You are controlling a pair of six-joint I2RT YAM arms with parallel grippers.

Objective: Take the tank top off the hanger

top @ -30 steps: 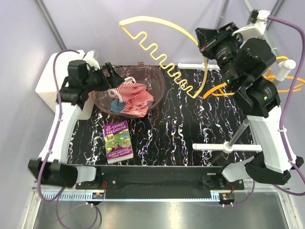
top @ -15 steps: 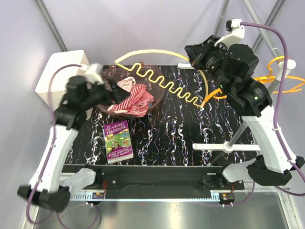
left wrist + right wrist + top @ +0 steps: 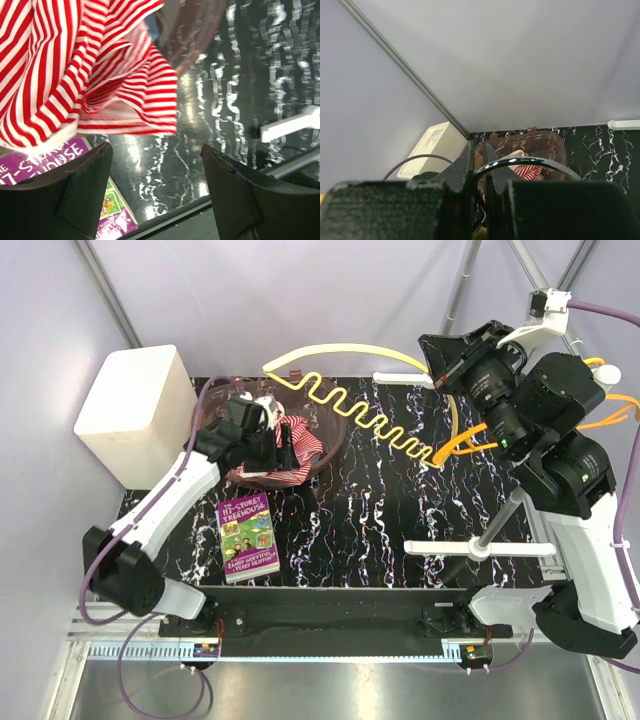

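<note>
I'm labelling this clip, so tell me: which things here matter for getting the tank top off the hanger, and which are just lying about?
Job in hand: striped tank top, yellow hanger, right pincer shut on that hanger.

Lying about: book, white box, orange hangers, white rack, brown basket.

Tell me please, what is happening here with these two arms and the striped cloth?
The right hand is shut on the yellow hanger and holds it in the air above the far side of the table, with nothing hanging on it. The red-and-white striped tank top is already off the hanger. It lies in the brown basket, with part of it over the near rim. The left hand hovers beside the cloth, its fingers apart and nothing between them.
</note>
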